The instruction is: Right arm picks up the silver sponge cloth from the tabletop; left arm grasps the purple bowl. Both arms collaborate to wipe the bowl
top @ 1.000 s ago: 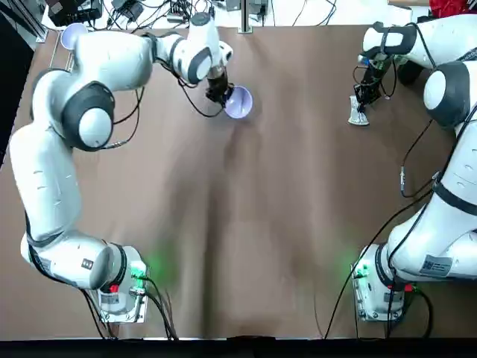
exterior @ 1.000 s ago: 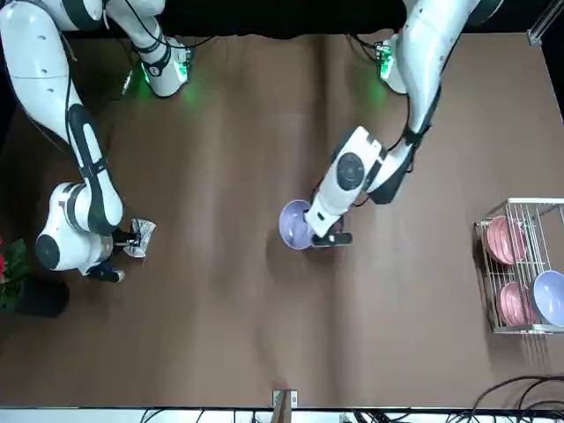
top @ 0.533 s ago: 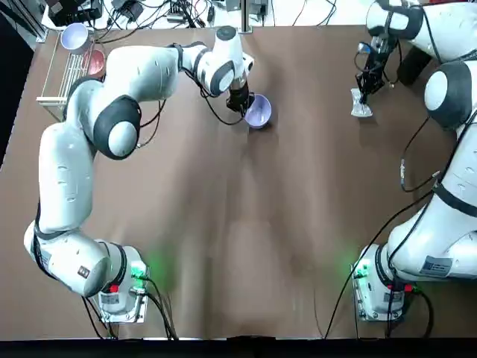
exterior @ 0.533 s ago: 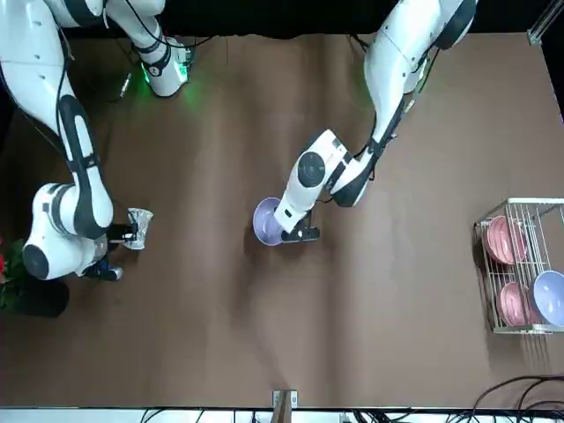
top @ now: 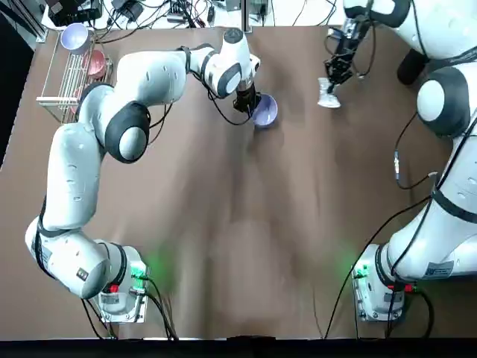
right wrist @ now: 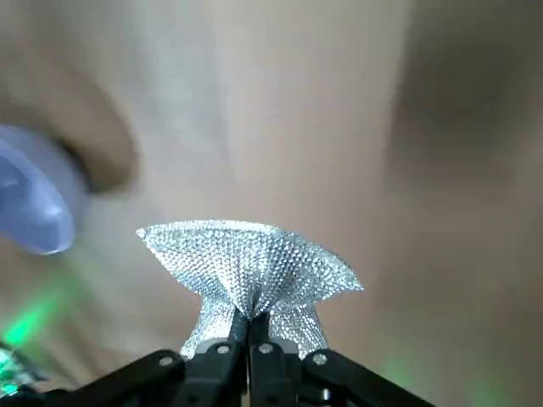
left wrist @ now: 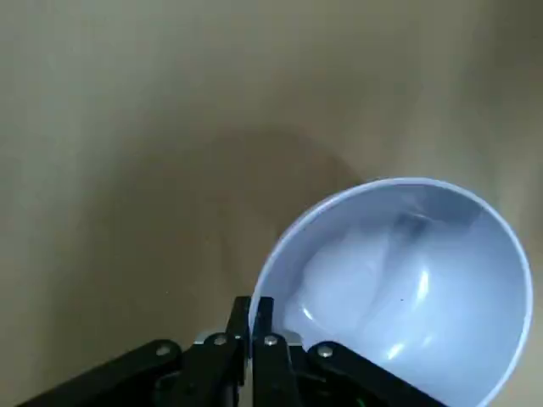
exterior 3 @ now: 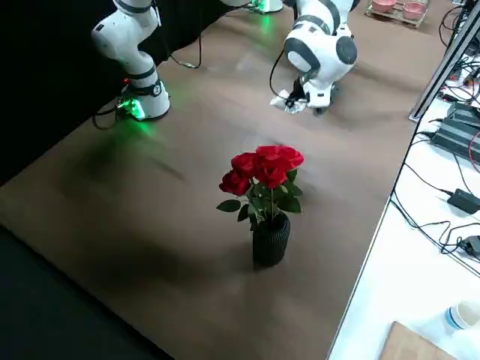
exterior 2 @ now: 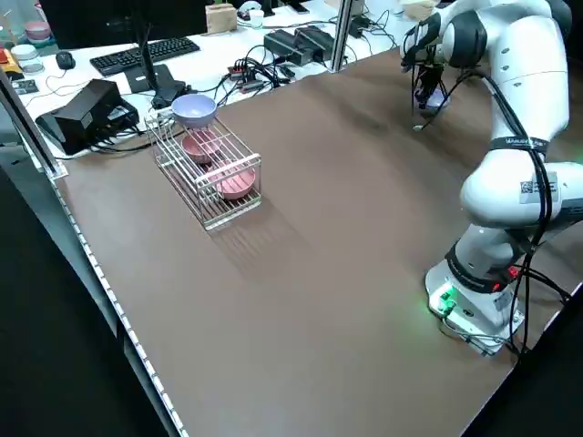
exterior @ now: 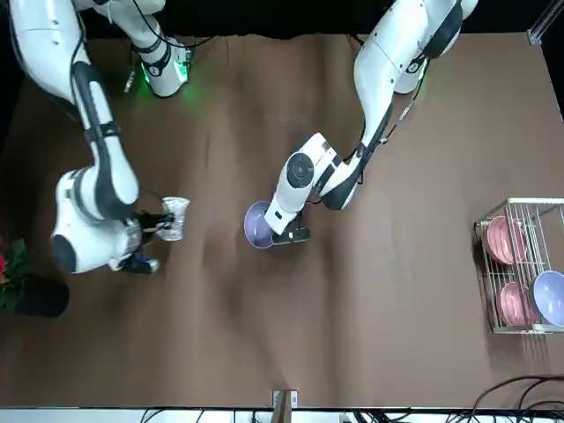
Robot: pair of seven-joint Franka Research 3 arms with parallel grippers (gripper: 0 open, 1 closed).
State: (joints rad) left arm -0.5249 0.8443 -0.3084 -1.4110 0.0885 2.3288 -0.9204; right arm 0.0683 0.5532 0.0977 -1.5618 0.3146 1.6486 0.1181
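Right gripper (right wrist: 250, 326) is clamped on the pinched middle of the silver sponge cloth (right wrist: 250, 267), soft and light, held above the table; left gripper (left wrist: 253, 326) pinches the purple bowl (left wrist: 399, 288) by its thin rim, probably rigid and slippery, mid-table far side.

A wire rack (exterior 2: 211, 187) holds two pink dishes (exterior 2: 221, 166) and a pale bowl (exterior 2: 194, 110); red roses (exterior 3: 262, 171) stand in a dark vase (exterior 3: 270, 241).
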